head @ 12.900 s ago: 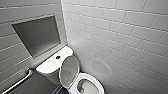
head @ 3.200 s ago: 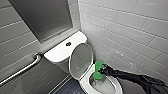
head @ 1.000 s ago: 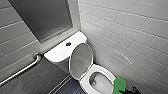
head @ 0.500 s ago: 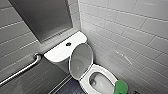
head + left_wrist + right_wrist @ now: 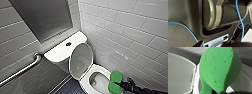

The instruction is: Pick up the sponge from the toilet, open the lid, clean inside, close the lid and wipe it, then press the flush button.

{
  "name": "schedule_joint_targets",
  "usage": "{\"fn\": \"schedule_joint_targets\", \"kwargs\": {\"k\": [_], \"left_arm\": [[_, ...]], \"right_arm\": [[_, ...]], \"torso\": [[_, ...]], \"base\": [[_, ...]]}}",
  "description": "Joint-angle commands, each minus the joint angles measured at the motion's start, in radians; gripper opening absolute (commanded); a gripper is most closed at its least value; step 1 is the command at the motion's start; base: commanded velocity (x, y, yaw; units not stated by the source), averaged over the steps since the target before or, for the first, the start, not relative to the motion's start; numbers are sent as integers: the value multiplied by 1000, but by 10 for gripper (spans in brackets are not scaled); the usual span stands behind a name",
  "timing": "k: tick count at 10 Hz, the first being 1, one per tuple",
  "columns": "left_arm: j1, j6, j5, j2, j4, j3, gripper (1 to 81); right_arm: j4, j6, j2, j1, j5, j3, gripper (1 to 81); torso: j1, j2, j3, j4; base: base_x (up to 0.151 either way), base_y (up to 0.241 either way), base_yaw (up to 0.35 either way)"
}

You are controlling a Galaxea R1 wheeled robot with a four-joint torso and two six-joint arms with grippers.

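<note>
Tiled wall (image 5: 125, 30) backs the toilet (image 5: 85, 79), lid (image 5: 81, 60) raised. Right gripper (image 5: 120, 84), clamped on the sponge (image 5: 114, 80) at the bowl's rim, has moved far sideways and down.

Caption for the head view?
Right gripper holds a bright green sponge at the rim of the white ceramic toilet, its lid raised.

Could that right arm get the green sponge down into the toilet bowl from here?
Probably yes: the lid stands open, the bowl is uncovered, and the sponge in the right tool is by its rim.
</note>
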Motion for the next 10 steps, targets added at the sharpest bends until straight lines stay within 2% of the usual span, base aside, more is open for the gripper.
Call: {"fn": "schedule_joint_targets", "kwargs": {"k": [1, 3, 6, 8, 10], "left_arm": [[32, 5, 87, 2, 5, 7, 811], [30, 5, 88, 4, 6, 7, 811], [32, 5, 88, -1, 5, 7, 811], [27, 5, 88, 1, 5, 7, 811], [25, 5, 87, 2, 5, 7, 811]], "right_arm": [[-9, -2, 84, 176, -233, -83, 10], [-38, -2, 226, 201, -318, -203, 10], [-54, -2, 361, 280, -368, -307, 10], [-58, -2, 430, 361, -444, -358, 10], [-86, -3, 515, 377, -465, -442, 10]], "torso": [[0, 0, 0, 0], [0, 0, 0, 0], [0, 0, 0, 0], [0, 0, 0, 0], [0, 0, 0, 0]], "base": [[0, 0, 0], [0, 0, 0], [0, 0, 0], [0, 0, 0], [0, 0, 0]]}}
